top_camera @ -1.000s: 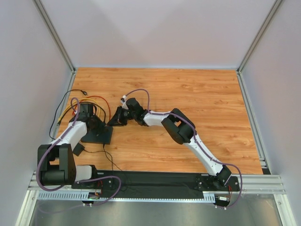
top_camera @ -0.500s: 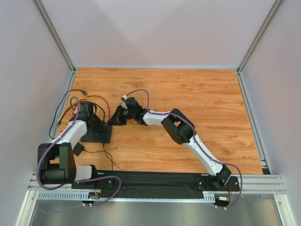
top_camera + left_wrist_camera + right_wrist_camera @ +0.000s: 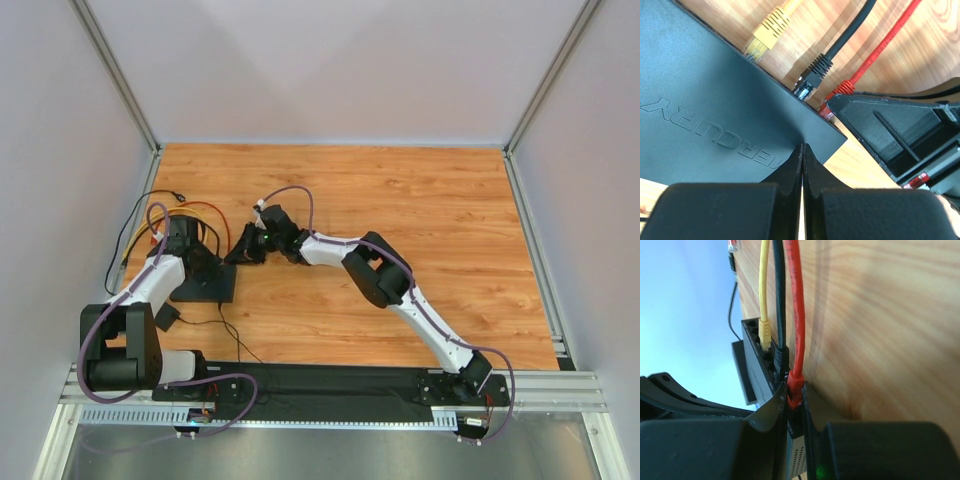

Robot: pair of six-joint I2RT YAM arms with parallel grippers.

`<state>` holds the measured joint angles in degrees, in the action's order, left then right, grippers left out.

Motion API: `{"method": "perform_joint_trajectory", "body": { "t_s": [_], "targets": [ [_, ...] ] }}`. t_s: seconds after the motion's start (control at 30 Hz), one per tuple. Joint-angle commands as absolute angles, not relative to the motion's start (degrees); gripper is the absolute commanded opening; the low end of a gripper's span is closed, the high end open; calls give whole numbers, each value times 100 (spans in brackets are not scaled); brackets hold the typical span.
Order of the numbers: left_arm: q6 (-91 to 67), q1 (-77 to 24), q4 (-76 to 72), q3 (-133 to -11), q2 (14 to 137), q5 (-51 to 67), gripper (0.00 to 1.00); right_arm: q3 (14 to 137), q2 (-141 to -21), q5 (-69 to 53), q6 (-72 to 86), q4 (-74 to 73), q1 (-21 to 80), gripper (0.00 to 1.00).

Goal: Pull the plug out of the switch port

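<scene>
The switch (image 3: 215,290) is a flat black box at the left of the wooden table; its embossed top (image 3: 715,110) fills the left wrist view. A yellow plug (image 3: 762,40), a black plug (image 3: 812,75) and a red plug (image 3: 837,94) sit side by side in its port edge. My left gripper (image 3: 803,147) is shut, empty, and its tips rest on the switch's top near the corner. My right gripper (image 3: 793,390) is shut on the red plug (image 3: 795,381), which stands at its port. From above, the right gripper (image 3: 238,252) meets the switch's far right corner.
Yellow, black and red cables (image 3: 190,212) loop away behind the switch toward the left wall. A small black adapter (image 3: 166,318) with a thin wire lies in front of the switch. Aluminium posts and white walls ring the table (image 3: 420,220).
My right arm has shifted slightly left and away, still holding the red plug. The left arm and switch have barely moved.
</scene>
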<state>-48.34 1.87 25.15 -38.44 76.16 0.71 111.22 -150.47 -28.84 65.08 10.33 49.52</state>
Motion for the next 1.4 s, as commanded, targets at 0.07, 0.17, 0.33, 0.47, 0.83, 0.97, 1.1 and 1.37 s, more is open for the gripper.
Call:
{"method": "perform_joint_trajectory", "body": {
  "t_s": [0.07, 0.17, 0.33, 0.47, 0.83, 0.97, 1.1, 1.37],
  "targets": [
    [-4579, 202, 3691, -3375, 8103, -703, 0, 11742, -15407, -2480, 6813, 1592, 4816, 0],
    [-4579, 202, 3683, -3375, 8095, -703, 0, 11733, -15346, -2373, 6662, 1529, 4799, 0],
    [-4588, 193, 3665, -3366, 8095, -721, 0, 11226, -14802, -1828, 6020, 1072, 4887, 0],
    [-4597, 193, 3665, -3358, 8086, -712, 0, 10934, -14643, -2021, 6169, 1204, 4878, 0],
    [-4447, 193, 3437, -3278, 7314, -185, 0, 10503, -14801, -2548, 6811, 2012, 4913, 0],
    [-4298, 193, 3366, -3349, 6707, -115, 0, 10293, -14687, -2654, 6803, 2065, 4931, 0],
    [-4131, 202, 3051, -3314, 6171, -35, 11, 10055, -14555, -2689, 6785, 2109, 4966, 0],
    [-4025, 193, 2830, -3393, 6539, 273, 17, 10371, -14651, -2935, 6469, 1740, 4896, 10]
  ]
}}
